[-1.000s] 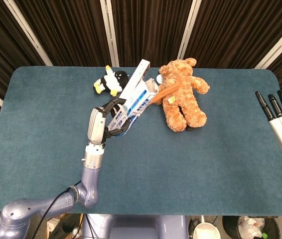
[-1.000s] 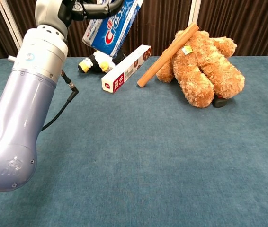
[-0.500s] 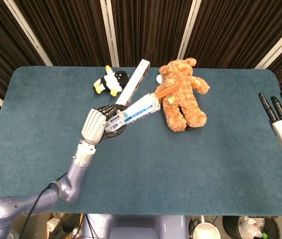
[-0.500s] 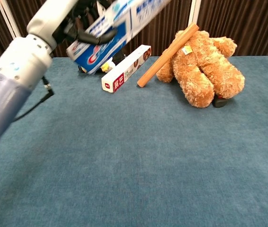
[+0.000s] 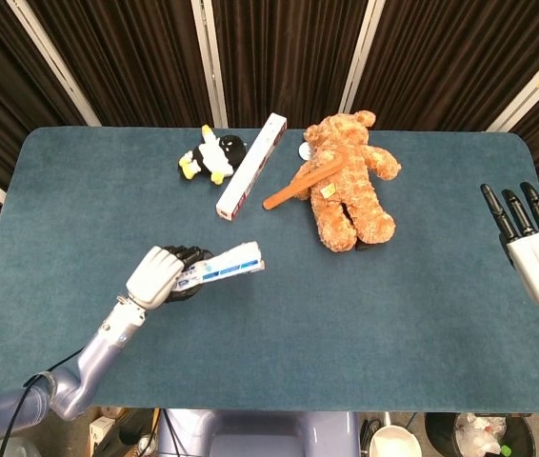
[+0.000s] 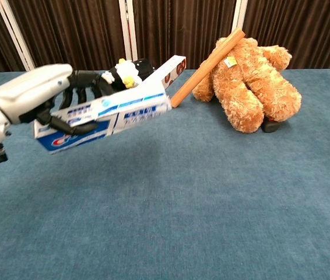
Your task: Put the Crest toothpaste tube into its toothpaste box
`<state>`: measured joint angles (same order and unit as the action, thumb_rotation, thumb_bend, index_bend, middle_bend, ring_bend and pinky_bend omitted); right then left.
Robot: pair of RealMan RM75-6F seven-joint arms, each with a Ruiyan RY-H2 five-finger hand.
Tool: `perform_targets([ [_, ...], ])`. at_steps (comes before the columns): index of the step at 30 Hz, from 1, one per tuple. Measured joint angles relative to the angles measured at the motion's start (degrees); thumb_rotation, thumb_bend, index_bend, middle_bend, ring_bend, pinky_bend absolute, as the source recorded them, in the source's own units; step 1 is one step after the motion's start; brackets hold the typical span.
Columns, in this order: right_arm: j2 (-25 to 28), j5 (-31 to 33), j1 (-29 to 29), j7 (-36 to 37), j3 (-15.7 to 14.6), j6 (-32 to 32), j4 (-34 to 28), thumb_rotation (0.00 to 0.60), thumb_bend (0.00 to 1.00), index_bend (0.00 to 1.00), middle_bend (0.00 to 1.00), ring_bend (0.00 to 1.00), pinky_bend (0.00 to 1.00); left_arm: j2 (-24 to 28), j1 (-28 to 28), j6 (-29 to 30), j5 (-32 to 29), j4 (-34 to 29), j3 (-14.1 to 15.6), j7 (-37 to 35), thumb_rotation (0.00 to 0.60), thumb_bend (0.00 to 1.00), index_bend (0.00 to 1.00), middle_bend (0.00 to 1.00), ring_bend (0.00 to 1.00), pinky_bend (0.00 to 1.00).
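Fingers of the left hand are wrapped around one end of the Crest toothpaste box — dark digits curl over its top and under its lower edge, and the white back of the hand faces up. That box, white and blue with the red logo near the gripped end, sits toward the front-left part of the table; in the chest view it slants upward from the hand, its free end pointing toward the right side of the table, and whether it touches the cloth cannot be told. Near the back edge, left of centre, a small black-and-white penguin toy lies on the blue cloth. Just beside it a second long white box with red print lies at an angle, its far end close to the back edge. A wooden stick leans across the brown teddy bear, its low end on the cloth just beside that second box and its high end up on the bear. The bear lies sprawled near the back edge at about the middle. The toothpaste tube itself cannot be picked out in either view. Over the table's right edge — well apart from everything — the right hand hangs with its dark fingers straight, spread and grasping nothing.
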<state>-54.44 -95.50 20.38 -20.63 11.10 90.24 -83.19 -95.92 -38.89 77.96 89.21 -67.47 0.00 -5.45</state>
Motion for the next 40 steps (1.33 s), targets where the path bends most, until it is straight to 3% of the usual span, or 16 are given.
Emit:
perform_targets([
  [5,0.1,-0.2,-0.4,-0.7,-0.2,0.2,-1.4,0.600,0.40,0.00,0.30,0.22,0.21,1.2,1.5,-1.6,0.3,-0.5,2.2,1.5,0.600,0.53,0.37,0.48,0.44,0.58],
  [8,0.0,-0.4,-0.6,-1.1,-0.5,0.3,-2.1,0.600,0.40,0.00,0.30,0.22,0.21,1.9,2.3,-2.7,0.1,-1.2,2.9,2.4,0.600,0.40,0.24,0.34,0.27,0.32],
  [10,-0.1,-0.5,-0.8,-1.3,-0.6,0.3,-2.7,0.600,0.40,0.00,0.30,0.22,0.21,2.4,2.5,-3.3,0.0,-1.5,3.3,3.7,0.600,0.33,0.16,0.27,0.18,0.20],
  [13,-0.3,-0.4,-1.2,-1.5,-0.9,0.3,-3.5,0.600,0.40,0.00,0.30,0.22,0.21,3.5,3.0,-4.5,-0.6,-2.8,3.7,6.6,0.600,0.26,0.11,0.21,0.13,0.13],
  [21,-1.3,0.7,-3.5,-0.8,-1.7,1.6,-6.7,0.600,0.40,0.00,0.29,0.21,0.21,9.8,4.8,-4.9,-3.0,-13.4,3.3,12.5,0.600,0.22,0.09,0.16,0.10,0.10],
  [28,-3.1,1.3,-7.2,1.0,-4.2,3.7,-8.9,0.600,0.40,0.00,0.21,0.13,0.18,19.1,10.1,2.3,-5.0,-24.1,2.7,15.5,0.600,0.21,0.07,0.10,0.06,0.07],
  [33,-4.0,1.3,-9.9,3.9,-6.1,5.3,-10.2,0.600,0.40,0.00,0.08,0.01,0.11,23.5,16.1,9.9,-4.7,-27.1,3.7,14.7,0.600,0.20,0.03,0.05,0.02,0.04],
  [40,-4.0,5.5,-14.3,9.2,-10.8,3.1,-17.2,0.600,0.40,0.00,0.00,0.00,0.06,26.5,25.0,19.6,-1.5,-23.3,7.0,13.1,0.600,0.16,0.00,0.00,0.00,0.00],
])
